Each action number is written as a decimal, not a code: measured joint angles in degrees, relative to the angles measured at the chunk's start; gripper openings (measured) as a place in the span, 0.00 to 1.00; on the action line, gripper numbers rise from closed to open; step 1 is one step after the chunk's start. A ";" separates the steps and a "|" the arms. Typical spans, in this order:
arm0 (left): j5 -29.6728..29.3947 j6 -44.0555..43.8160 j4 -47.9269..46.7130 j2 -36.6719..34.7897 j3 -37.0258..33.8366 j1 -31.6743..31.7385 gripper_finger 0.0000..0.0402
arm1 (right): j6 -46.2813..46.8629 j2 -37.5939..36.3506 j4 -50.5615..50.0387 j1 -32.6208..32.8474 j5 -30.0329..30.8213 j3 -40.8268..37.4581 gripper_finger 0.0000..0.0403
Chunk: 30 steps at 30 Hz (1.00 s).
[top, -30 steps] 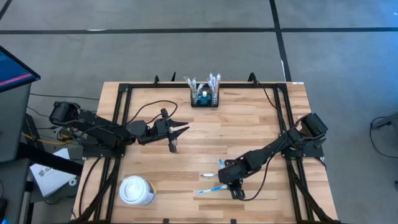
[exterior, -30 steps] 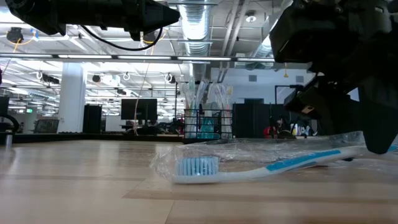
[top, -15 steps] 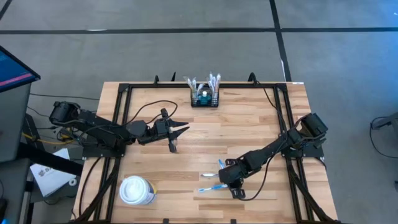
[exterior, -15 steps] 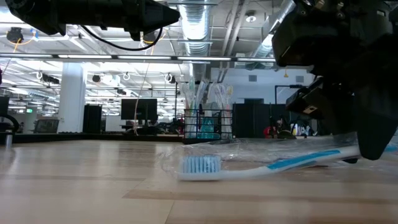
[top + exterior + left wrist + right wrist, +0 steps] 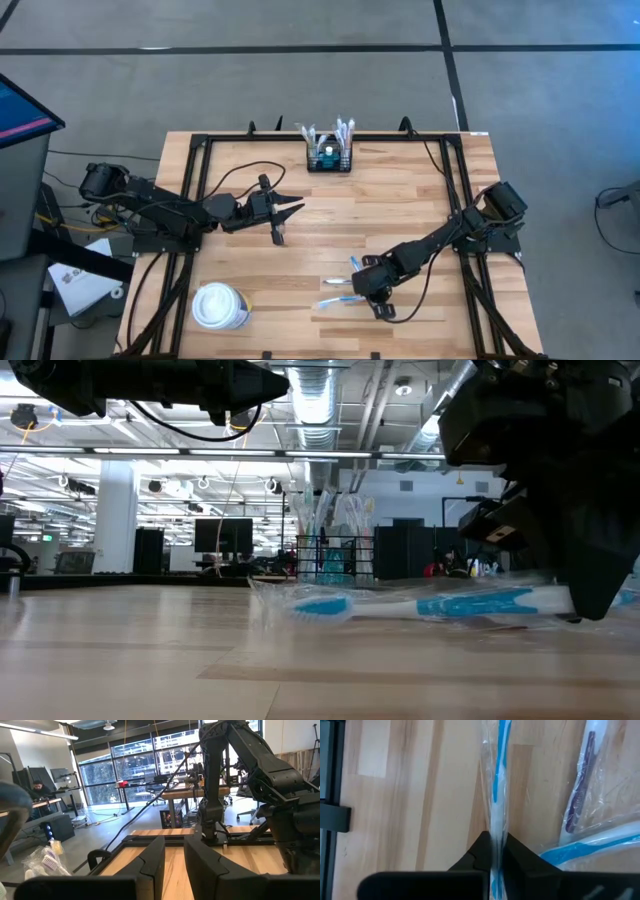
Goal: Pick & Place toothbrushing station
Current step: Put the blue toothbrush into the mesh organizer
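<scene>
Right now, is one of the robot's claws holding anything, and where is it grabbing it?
Yes. The right claw is shut on a wrapped blue and white toothbrush, pinching its handle. The left claw holds nothing.

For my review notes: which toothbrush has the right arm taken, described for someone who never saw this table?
On the wooden table, go to the near edge on the right arm's side, where wrapped toothbrushes lie. The right gripper has its jaws shut on the blue-and-white toothbrush in clear wrap; the purple toothbrush beside it lies free.
</scene>
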 joint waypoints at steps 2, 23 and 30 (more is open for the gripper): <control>0.01 0.01 0.00 0.00 0.00 0.00 0.17 | -0.67 -0.02 -0.36 -0.07 0.57 0.00 0.03; 0.01 0.00 0.01 0.00 0.00 0.00 0.17 | -10.40 -0.04 -12.96 -1.33 5.24 10.76 0.03; 0.00 0.00 0.00 0.00 0.00 0.00 0.17 | -15.71 -0.07 -14.75 -2.48 5.91 14.79 0.03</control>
